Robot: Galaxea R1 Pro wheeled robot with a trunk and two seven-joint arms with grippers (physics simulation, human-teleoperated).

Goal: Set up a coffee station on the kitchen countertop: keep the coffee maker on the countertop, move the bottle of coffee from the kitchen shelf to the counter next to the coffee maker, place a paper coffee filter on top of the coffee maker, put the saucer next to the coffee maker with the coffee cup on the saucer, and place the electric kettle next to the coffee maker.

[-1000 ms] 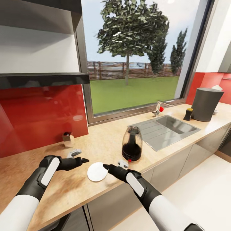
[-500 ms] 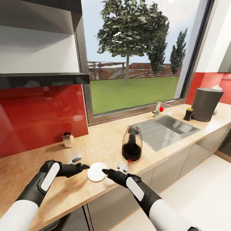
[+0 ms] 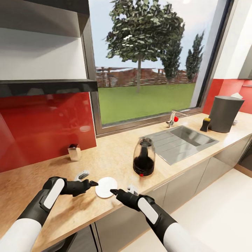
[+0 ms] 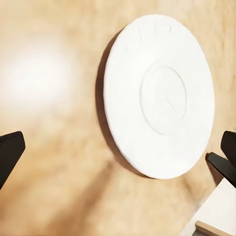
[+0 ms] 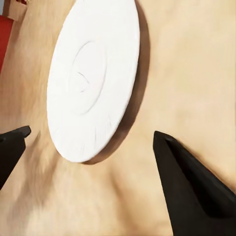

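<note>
Saucer [image 3: 106, 187] between your claws.
Flat, round, matte white, it lay ahead of both spread-apart claws, left gripper [image 3: 88, 178] and right gripper [image 3: 120, 190].

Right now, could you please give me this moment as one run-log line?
saucer flat on counter | left claw open | right claw open | kettle beside

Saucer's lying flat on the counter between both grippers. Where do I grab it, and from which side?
Probably the rim of the saucer. It lies flat and thin, so only the raised edge offers a hold. Come low from the right gripper, whose open fingers sit beside the near edge; one finger under the rim, one on top.
</note>
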